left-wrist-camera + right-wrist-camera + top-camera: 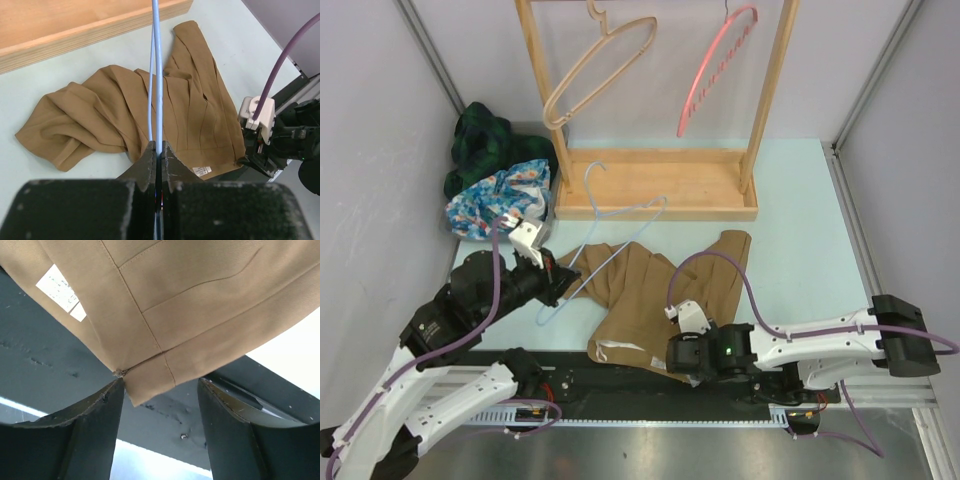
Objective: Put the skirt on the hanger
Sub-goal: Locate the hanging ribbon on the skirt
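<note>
A tan pleated skirt (655, 295) lies crumpled on the table's middle, its waistband with a white label (202, 171) over the near black edge. A light-blue wire hanger (610, 215) is held in the air above it, hook toward the wooden rack. My left gripper (560, 277) is shut on the hanger's wire (157, 90) at the skirt's left side. My right gripper (672, 357) is open at the skirt's near corner (150, 385); that waistband corner hangs between the fingers, touching the left finger (95, 415).
A wooden rack (660, 190) stands at the back with a tan hanger (595, 75) and a pink hanger (715, 70) on it. A pile of blue and green clothes (490, 180) lies at the back left. The black rail (650, 390) runs along the near edge.
</note>
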### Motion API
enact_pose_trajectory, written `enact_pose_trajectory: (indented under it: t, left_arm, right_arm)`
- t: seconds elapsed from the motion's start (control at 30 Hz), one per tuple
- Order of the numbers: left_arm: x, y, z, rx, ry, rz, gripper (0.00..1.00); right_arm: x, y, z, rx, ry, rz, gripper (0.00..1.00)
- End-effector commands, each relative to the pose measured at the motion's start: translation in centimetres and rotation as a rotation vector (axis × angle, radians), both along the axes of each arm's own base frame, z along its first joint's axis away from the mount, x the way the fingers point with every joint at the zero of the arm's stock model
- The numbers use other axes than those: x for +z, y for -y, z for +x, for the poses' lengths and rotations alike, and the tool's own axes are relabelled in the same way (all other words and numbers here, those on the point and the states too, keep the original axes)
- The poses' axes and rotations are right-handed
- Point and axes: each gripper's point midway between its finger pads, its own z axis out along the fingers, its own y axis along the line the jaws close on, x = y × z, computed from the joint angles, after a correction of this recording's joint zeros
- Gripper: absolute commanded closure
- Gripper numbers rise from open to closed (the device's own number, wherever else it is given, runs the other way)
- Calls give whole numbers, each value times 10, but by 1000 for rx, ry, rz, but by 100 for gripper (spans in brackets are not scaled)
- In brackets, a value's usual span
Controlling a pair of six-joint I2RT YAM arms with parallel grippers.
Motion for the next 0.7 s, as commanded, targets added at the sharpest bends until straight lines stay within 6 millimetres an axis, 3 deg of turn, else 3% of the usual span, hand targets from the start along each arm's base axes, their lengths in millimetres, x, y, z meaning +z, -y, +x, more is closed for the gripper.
enact_pose_trajectory:
  t: [0.0,0.2,0.3,0.4,0.43,0.5,0.67]
  left_arm:
    - [15,0,-7,-9,6,-50,100]
    - [16,3,-6,-4,-7,-63,100]
    - [23,2,-7,-2,4,-83,100]
    - [30,2,-7,-3,21,-97,100]
    - [31,3,-8,-13,18,-99,100]
    - [31,5,-9,-23,16,-97,100]
    - [30,3,-9,-18,26,-102,100]
  right_arm:
    - [1,-16,11,-51,36,76,36]
    - [-9,-7,19,-91,-3,147,43]
    - [-13,-3,27,-120,-19,183,54]
    - [-13,1,36,-125,-28,187,73]
    - [-13,2,40,-140,-38,188,85]
    - [-15,5,43,-134,-39,172,100]
    - [-17,19,63,-232,-4,138,100]
